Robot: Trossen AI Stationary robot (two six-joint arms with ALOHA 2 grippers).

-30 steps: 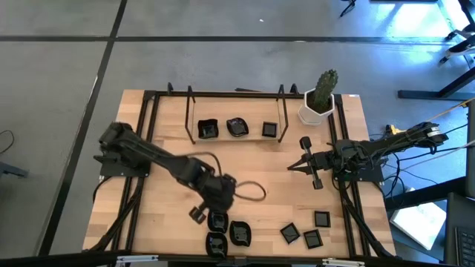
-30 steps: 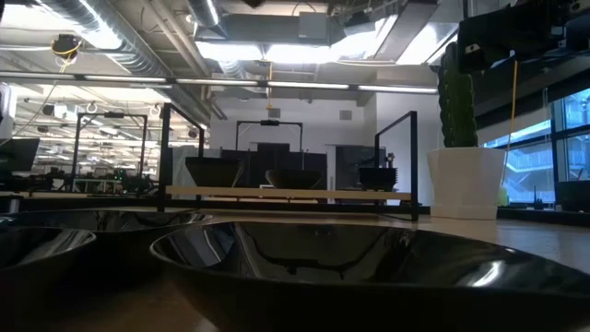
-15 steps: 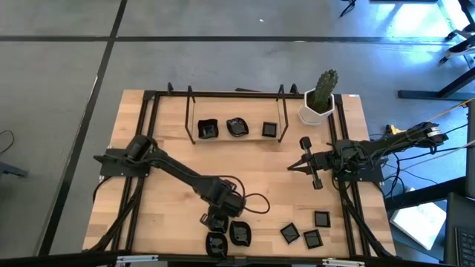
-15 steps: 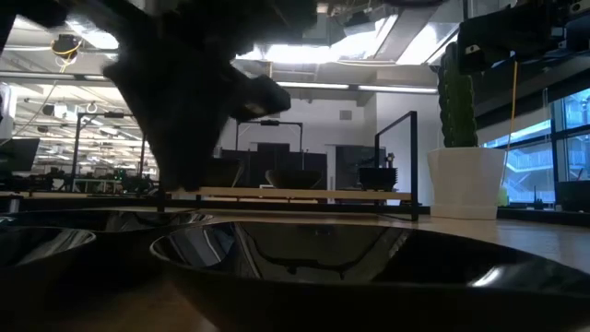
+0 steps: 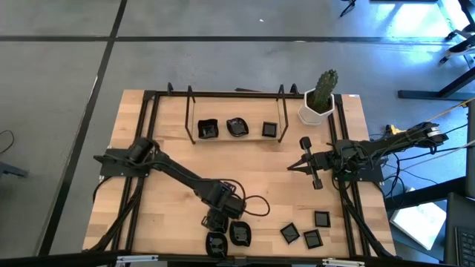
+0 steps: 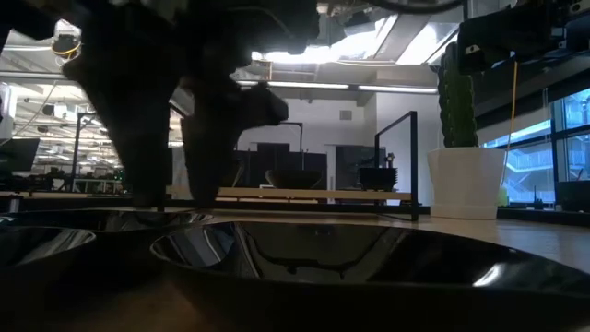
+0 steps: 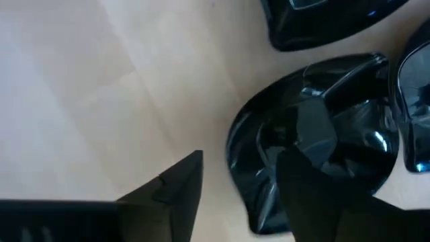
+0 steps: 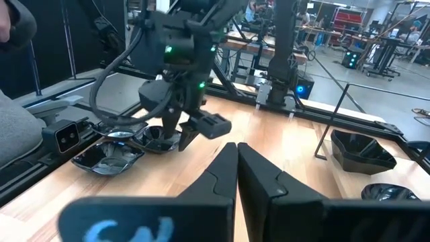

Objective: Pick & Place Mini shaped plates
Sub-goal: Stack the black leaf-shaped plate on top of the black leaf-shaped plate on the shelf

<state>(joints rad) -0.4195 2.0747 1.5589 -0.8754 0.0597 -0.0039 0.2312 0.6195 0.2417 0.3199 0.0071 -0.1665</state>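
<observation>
Several mini shaped plates, glossy and black, lie near the table's front edge: two (image 5: 239, 233) (image 5: 215, 244) beside my left gripper and three more (image 5: 312, 238) farther right. My left gripper (image 5: 216, 218) points down, open, astride the rim of a wavy-edged plate (image 7: 336, 128). One finger (image 7: 178, 191) is over bare wood; the other (image 7: 316, 195) is over the plate's hollow. On the far rack (image 5: 236, 139) rest three plates (image 5: 237, 127). My right gripper (image 5: 294, 167) waits shut at the right, clear of everything. My left gripper comes from above with one finger over the plate's hollow and the other outside its rim (image 7: 235, 141). The plate lies flat on the table. I cannot tell whether either finger touches it.
A white pot with a green cactus (image 5: 319, 98) stands at the far right corner. Black frame rails (image 5: 148, 148) run along the table's sides. Bare wood (image 5: 252, 174) lies between the rack and the near plates. Two plates (image 6: 369, 267) fill the low view's foreground.
My left gripper has come down onto the cluster of plates, rolling its wrist a little. In the low view its fingers have spread apart, so it has opened. The plates have kept their places.
</observation>
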